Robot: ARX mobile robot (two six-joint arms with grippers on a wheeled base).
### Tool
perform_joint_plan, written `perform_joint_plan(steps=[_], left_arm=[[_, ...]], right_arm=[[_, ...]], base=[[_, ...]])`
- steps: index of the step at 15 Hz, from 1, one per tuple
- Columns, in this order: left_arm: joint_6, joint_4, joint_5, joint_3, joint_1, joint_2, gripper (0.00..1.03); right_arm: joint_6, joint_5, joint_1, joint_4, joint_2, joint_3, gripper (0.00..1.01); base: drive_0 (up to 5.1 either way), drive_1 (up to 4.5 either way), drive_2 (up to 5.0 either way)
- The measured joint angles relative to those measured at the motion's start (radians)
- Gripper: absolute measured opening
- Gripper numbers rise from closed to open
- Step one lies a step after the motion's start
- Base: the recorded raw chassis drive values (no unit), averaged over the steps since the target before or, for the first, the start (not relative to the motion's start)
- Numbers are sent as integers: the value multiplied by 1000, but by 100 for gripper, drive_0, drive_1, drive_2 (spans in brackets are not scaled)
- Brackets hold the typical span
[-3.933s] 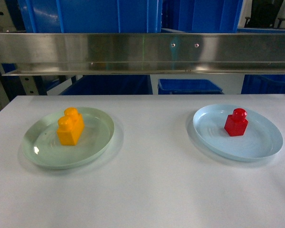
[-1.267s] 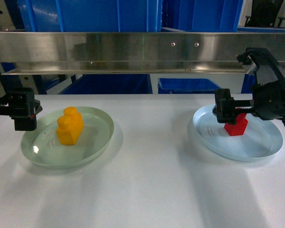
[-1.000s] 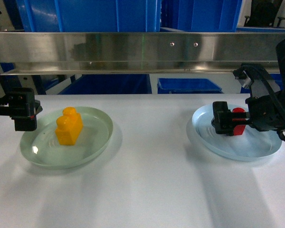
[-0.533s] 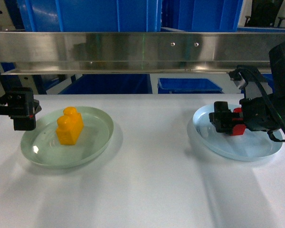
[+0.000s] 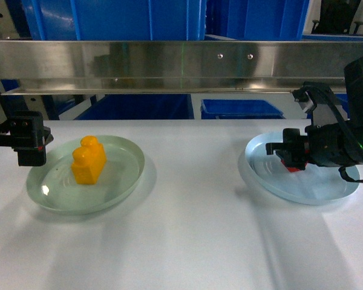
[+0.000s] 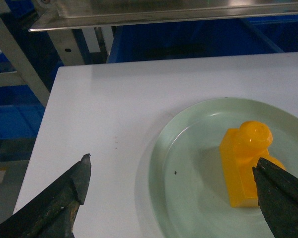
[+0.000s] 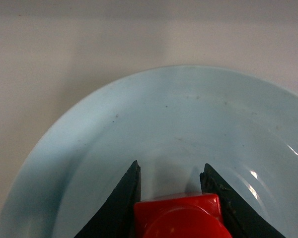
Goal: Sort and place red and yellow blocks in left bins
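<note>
My right gripper (image 7: 170, 184) pinches the red block (image 7: 181, 218) between its fingers; I should lift straight off the blue plate (image 7: 89, 148).

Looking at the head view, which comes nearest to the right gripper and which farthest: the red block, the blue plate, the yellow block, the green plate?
1. Red block: between the right gripper's jaws.
2. Blue plate: directly beneath, on the right.
3. Green plate: far left; its near rim is closer than the block on it.
4. Yellow block: on the green plate, farthest.

Orange-yellow brick (image 6: 246, 166) on green plate (image 6: 188, 198), beyond wide-spread claw (image 6: 171, 196) fingers.
</note>
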Motion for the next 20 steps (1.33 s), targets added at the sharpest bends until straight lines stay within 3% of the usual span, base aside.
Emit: perform_joint_plan(steps=[2,4,9,11,12,14,16,20], left_arm=[[0,0,0,0,0,0,98],[0,0,0,0,0,0,98],[0,0,0,0,0,0,98],[0,0,0,0,0,0,98],[0,0,0,0,0,0,98],[0,0,0,0,0,0,98],[0,0,0,0,0,0,98],[0,0,0,0,0,0,98]], right_arm=[[32,26,2,-30,-104,-46,30],[35,67,-8,-50,-347,-88,30],[35,76,-98,-153,-768,-374,29],[37,80,-79,-184,-903,-412,29],[40,85,-48,-211,-986,-449,29],[39,86,-5,-231,-1021,-518,29],[19,102,-7,-198,-1020,-529,29],[-33,104,-91,-156,-957,-531,29]], base=[[0,0,0],[0,0,0],[0,0,0],[0,0,0],[0,0,0],[0,0,0],[0,0,0],[0,0,0]])
